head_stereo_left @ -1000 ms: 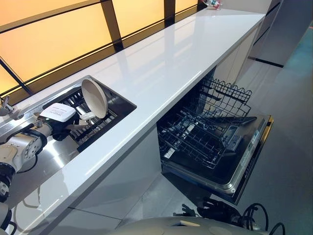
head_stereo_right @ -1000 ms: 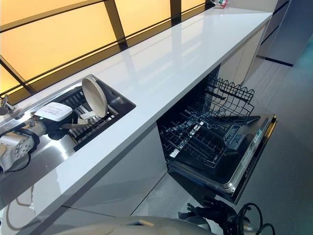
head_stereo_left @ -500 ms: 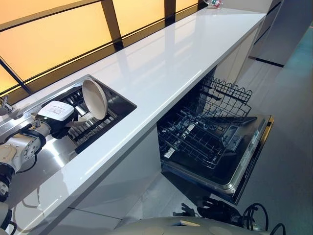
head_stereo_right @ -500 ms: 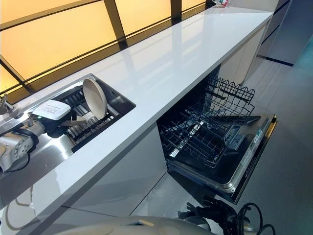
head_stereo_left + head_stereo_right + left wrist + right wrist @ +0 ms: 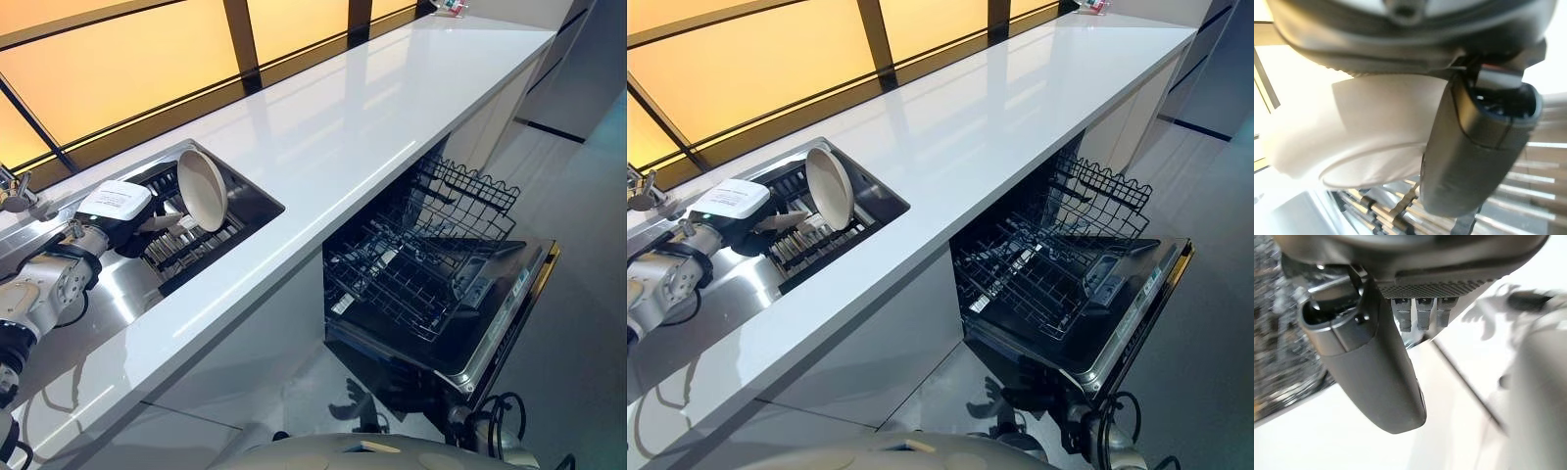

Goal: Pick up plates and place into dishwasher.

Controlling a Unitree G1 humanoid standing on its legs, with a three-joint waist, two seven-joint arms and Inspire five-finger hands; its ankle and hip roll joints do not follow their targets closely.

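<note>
A white plate stands on edge in the dark dish rack inside the sink. My left hand is just left of it, nearly closed, with straight fingers reaching to the plate's lower back edge. In the left wrist view its thumb lies close across the plate; I cannot tell whether it touches. The dishwasher is open at the right with its lower rack pulled out and holding no plates. My right hand hangs open, holding nothing.
A long white countertop runs from the sink to the far right. The dishwasher's upper rack sits behind the lower one. A tap stands at the sink's far left. Grey floor lies around the open door.
The camera has shifted a little. My left hand has moved up and back along the rack, closer behind the plate. The plate stays in the rack.
</note>
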